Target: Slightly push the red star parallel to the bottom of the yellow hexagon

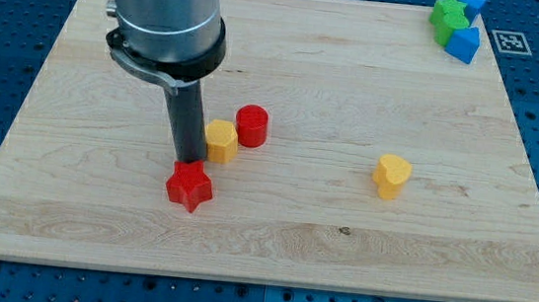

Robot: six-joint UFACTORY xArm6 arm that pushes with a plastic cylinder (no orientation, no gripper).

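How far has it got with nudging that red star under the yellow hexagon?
Done: my tip is at the red star, just above it. In hand: the star sits lower-left of the yellow hexagon, very close. Left: perhaps a small nudge toward the view's right to line it up underneath.

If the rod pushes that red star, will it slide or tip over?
The red star looks squat and flat-bottomed, so it probably slides rather than tips. Its points may make it rotate if my tip, right at its top edge, presses off-centre. The wooden board looks smooth, so little resistance.
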